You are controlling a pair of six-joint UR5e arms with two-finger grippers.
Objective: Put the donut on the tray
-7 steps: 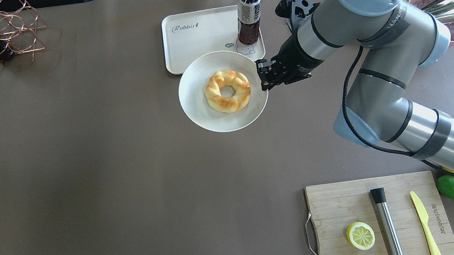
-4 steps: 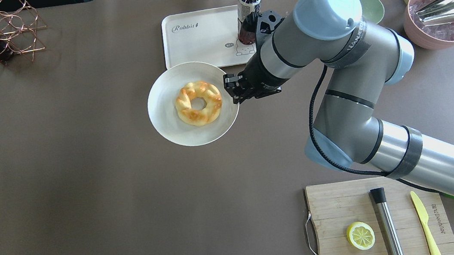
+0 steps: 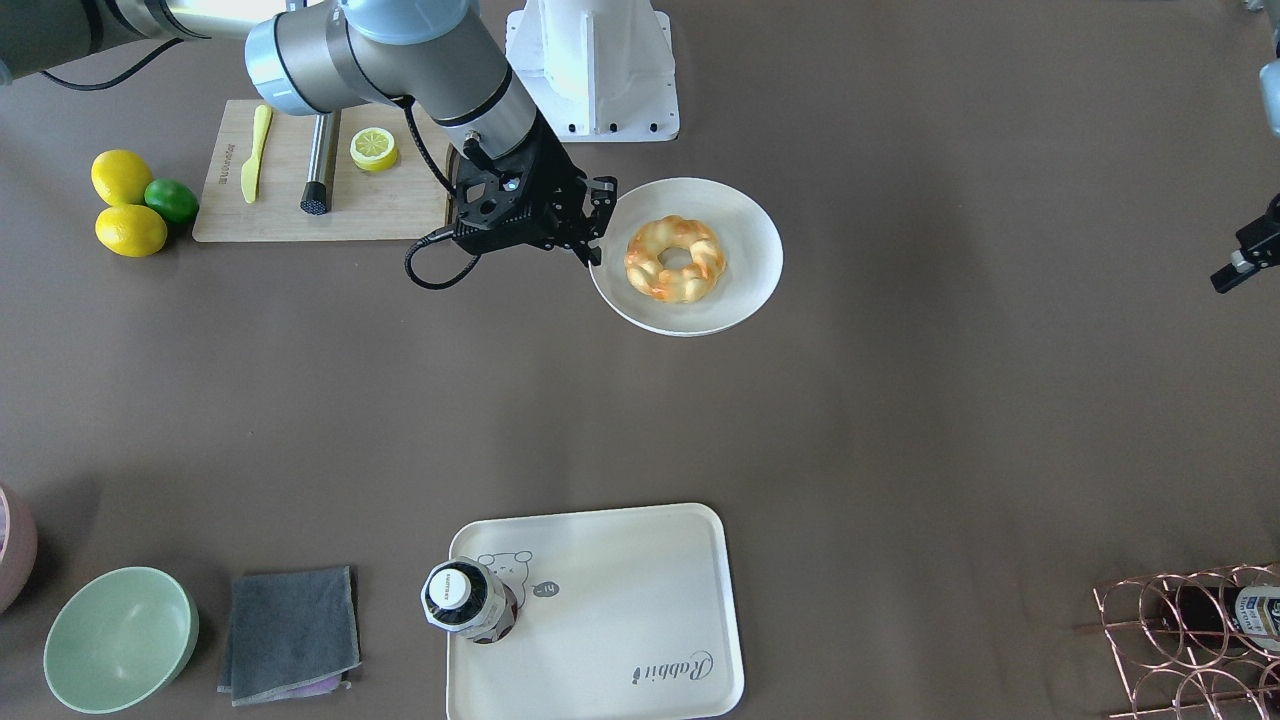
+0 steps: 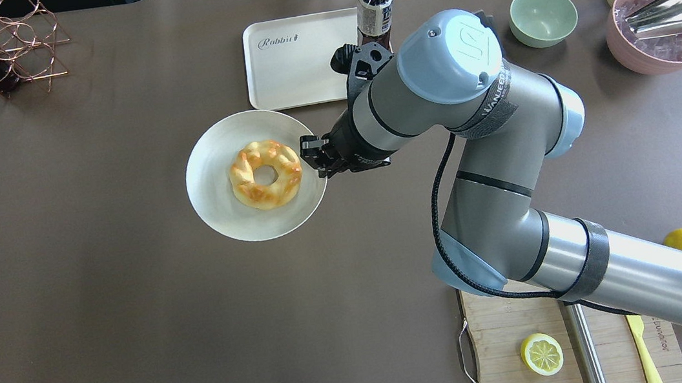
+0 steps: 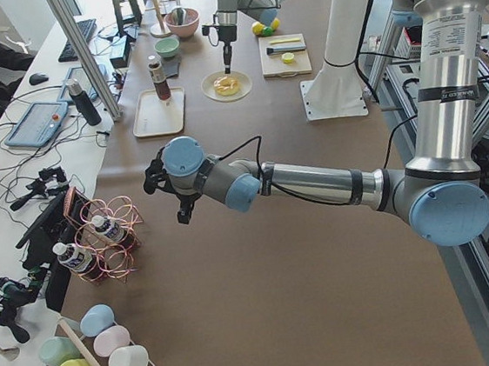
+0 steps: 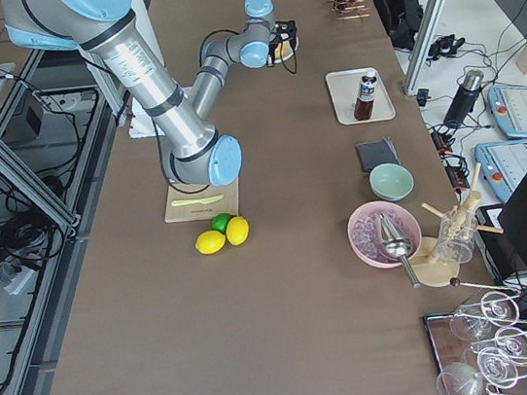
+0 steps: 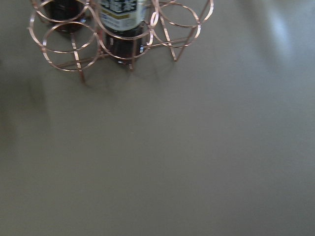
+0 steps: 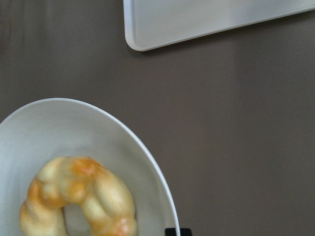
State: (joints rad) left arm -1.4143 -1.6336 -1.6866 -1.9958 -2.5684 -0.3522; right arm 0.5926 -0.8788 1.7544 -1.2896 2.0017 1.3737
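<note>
Brown tabletop everywhere; the right gripper pinches the rim of the plate. I'd keep it level, lest the donut slide.

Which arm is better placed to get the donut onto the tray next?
Right. The right gripper clamps the rim of the plate carrying the donut, close to the tray; the left gripper hangs far off beside the wire rack.

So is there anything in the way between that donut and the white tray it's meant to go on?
Nothing visible lies between them. The donut sits on a plate whose rim the right tool grips, apart from the tray. A bottle stands on one corner of the tray.
</note>
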